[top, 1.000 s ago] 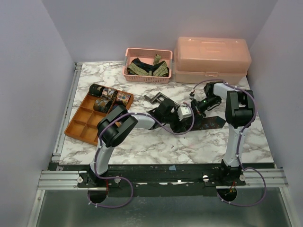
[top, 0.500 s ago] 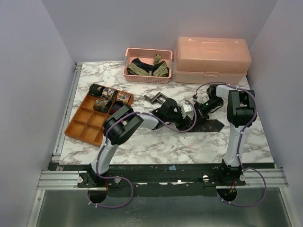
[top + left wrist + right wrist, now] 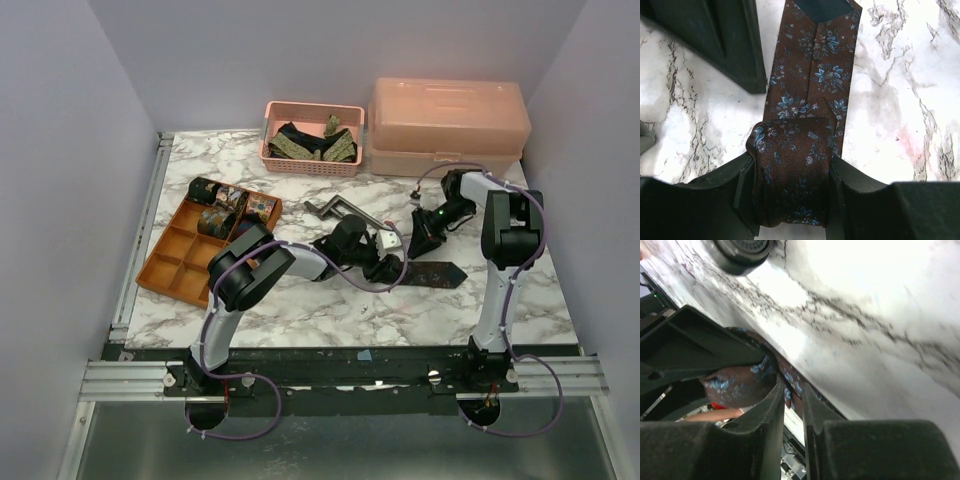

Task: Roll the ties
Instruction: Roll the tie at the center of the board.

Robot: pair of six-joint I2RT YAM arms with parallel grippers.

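Observation:
A dark brown tie with blue flowers (image 3: 440, 270) lies at the table's centre, partly coiled. My left gripper (image 3: 385, 262) is shut on the coil (image 3: 792, 175), which sits between its jaws (image 3: 790, 165). The flat strip (image 3: 815, 75) runs away from the coil to the wide pointed end. My right gripper (image 3: 418, 238) is low on the table just beside the coil. Its fingers (image 3: 740, 50) lie along the strip's back edge. In the right wrist view the jaws (image 3: 792, 385) are almost closed, with tie fabric at their tips.
An orange compartment tray (image 3: 175, 265) at the left holds several rolled ties (image 3: 225, 205). A pink basket (image 3: 312, 168) at the back holds loose ties (image 3: 300, 145). A pink lidded box (image 3: 448, 125) stands back right. A grey metal crank bar (image 3: 335, 210) lies behind my left gripper.
My left gripper has moved a little toward the near edge with the coil. The flat end of the tie has slid that way too. My right gripper stayed close to the coil.

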